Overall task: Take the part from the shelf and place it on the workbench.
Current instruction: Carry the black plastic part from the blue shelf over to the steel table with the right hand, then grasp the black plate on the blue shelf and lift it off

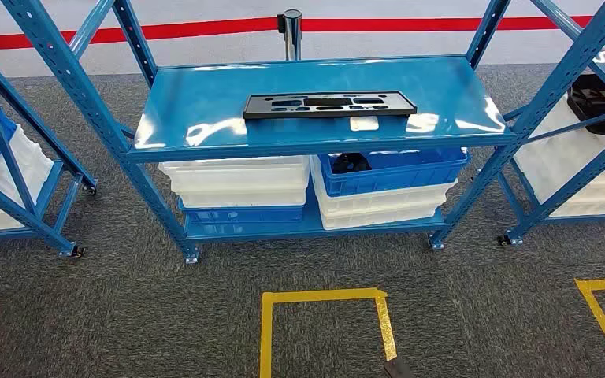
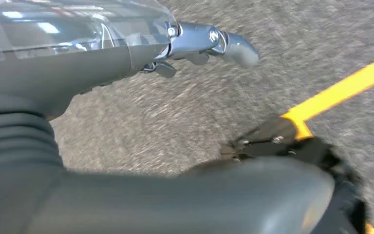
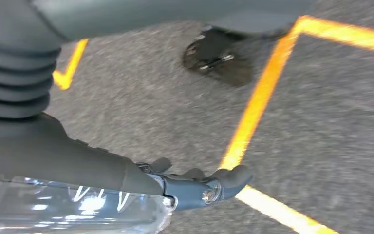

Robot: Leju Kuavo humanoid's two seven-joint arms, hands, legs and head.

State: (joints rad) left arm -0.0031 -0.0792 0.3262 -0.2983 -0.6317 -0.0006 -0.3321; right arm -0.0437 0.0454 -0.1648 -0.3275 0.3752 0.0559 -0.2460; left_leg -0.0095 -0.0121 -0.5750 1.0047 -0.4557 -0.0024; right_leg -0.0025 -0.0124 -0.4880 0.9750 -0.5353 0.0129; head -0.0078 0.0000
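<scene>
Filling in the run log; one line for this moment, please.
black part flat on blue shelf | left robot hand empty | right robot hand empty | both over floor

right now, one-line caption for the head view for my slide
Black slotted part lying flat on the blue shelf above stacked white and blue bins, yellow floor marking in front.

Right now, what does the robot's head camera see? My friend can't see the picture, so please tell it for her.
A flat black part with cut-out holes lies on the top blue shelf, straight ahead. Under it, white bins and blue bins are stacked on the lower shelf. Yellow tape marks a square on the grey carpet in front.
</scene>
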